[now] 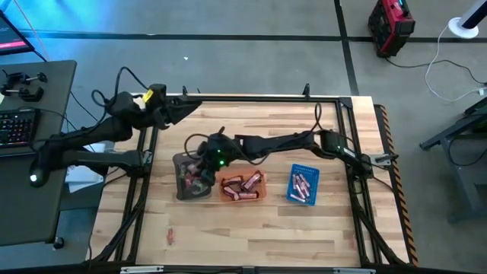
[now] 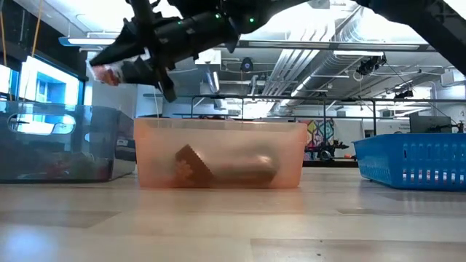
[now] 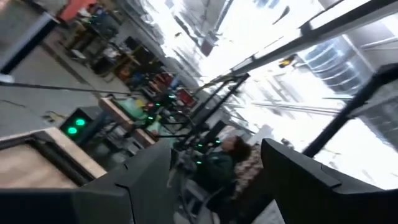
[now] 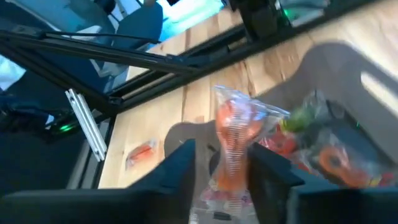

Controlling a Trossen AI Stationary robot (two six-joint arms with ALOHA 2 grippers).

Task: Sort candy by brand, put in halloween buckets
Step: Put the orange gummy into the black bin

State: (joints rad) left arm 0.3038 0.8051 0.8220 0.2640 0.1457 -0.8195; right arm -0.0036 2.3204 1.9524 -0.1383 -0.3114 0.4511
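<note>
Right now the right tool [image 4: 221,163] hangs over the dark grey bucket [image 1: 186,183], fingers partly apart w/ a clear-wrapped orange-red candy [image 4: 239,134] between them; can't tell if it's gripped or loose. More red and green pcs lie inside that bucket. Orange bucket [image 1: 243,186] sits just beside it w/ reddish-brown bars, blue bucket [image 1: 303,185] beyond that. One stray candy [image 1: 170,236] lies on the counter [image 1: 266,228], near the grey bucket. Left tool [image 3: 205,186] is partly open, empty, well away from the grey bucket.

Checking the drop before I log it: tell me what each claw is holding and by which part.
The right claw, above the grey bucket, has a red-wrapped candy between its fingers by its lower end. The left claw holds nothing.
</note>
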